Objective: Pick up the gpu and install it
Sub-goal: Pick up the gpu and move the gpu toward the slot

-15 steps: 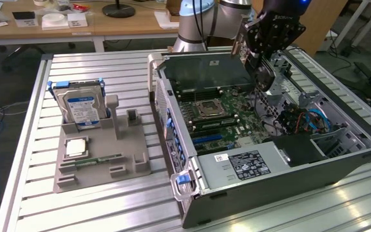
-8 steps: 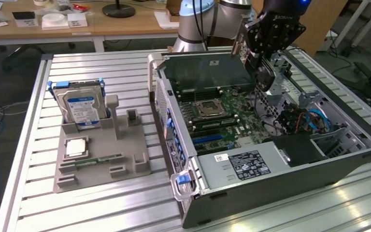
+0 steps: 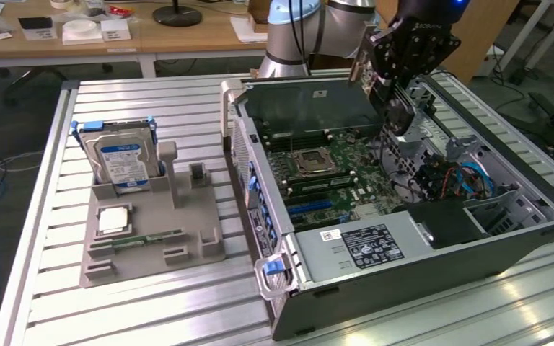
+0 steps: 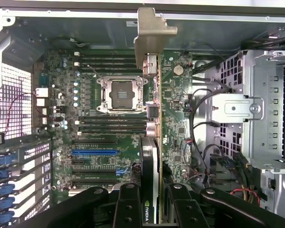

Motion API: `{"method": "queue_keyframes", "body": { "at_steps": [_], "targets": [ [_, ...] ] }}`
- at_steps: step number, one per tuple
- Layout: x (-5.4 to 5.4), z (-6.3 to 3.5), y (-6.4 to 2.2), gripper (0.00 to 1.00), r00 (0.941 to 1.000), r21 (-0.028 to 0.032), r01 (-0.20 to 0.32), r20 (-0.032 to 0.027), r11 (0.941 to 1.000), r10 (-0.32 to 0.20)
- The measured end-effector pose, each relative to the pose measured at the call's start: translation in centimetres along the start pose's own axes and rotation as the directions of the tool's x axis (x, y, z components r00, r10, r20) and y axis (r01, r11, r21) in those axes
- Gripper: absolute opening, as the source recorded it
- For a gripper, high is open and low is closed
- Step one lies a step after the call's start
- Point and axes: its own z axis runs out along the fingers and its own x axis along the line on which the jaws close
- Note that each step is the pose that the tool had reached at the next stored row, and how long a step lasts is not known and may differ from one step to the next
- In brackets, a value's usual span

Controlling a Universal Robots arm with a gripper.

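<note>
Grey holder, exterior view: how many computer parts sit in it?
3 in the holder: hard drive upright at the far end, silver square chip flat midway, green memory stick lying nearer the camera. None seems hidden.

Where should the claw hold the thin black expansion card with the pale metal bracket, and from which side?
Probably as now: the claw clamps the thin black expansion card across its flat faces near the middle of its length, coming from above the open dark computer case. That leaves the bracket end free.
</note>
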Motion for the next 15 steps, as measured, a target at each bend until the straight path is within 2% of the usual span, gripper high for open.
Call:
{"method": "queue_keyframes", "body": {
  "at_steps": [7,15],
  "targets": [
    [-1.1,0.02,0.03,0.27,1.0000,0.0000,0.000,0.0001,1.0000,0.000],
    [-3.5,0.08,0.07,0.27,1.0000,0.0000,0.000,-0.0009,1.0000,0.000]
  ]
}}
